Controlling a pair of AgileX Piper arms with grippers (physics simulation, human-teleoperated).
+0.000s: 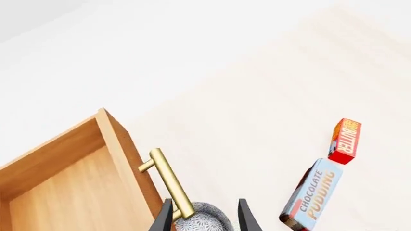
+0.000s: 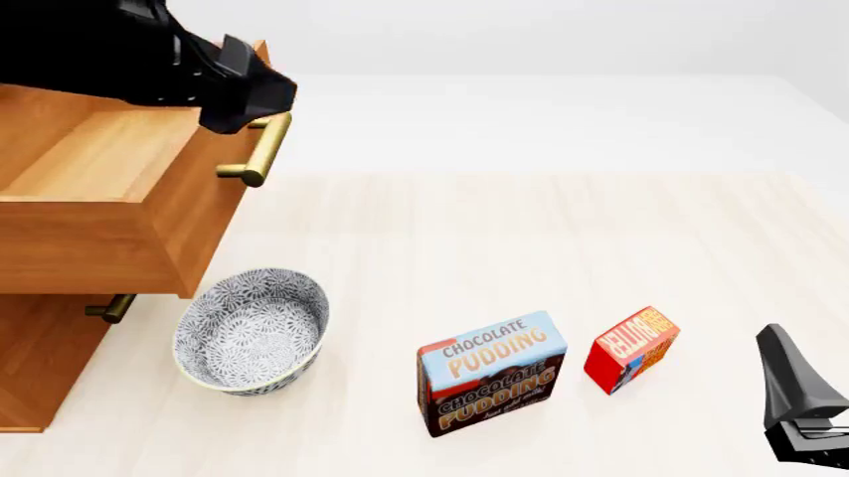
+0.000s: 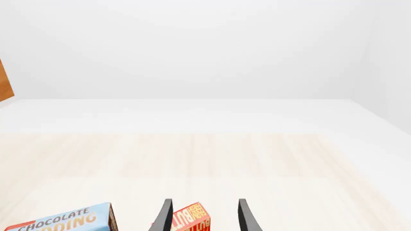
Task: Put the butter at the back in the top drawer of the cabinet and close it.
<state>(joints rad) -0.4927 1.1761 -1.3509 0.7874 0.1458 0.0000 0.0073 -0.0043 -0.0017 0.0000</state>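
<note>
Nearest the camera in the front view, the right claw point(image 2: 806, 417) sits low at the table's near right corner; its wrist view shows both fingers spread apart with nothing held, the butter point(image 3: 190, 219) seen between and beyond them. On the pale wooden table point(image 2: 531, 238) the butter point(image 2: 631, 349), a small red box with white lettering, stands just to the left of that claw and close beside the larger Chocolate Pudding box point(image 2: 491, 373), the two apart by a narrow gap. Further left rests a patterned blue-and-white bowl point(image 2: 253, 329), just in front of the cabinet point(image 2: 40, 368), which fills the left edge. Above the bowl the top drawer point(image 2: 113, 199) stands pulled well out, its inside bare wood, and a lower drawer's handle point(image 2: 110, 309) peeks out beneath it. At the drawer's front the left claw point(image 2: 253, 94) hangs over the upper end of the brass bar handle point(image 2: 261, 150); in its wrist view the fingers are parted, one finger point(image 1: 165, 217) overlapping the handle point(image 1: 170, 182), and gripping nothing.
</note>
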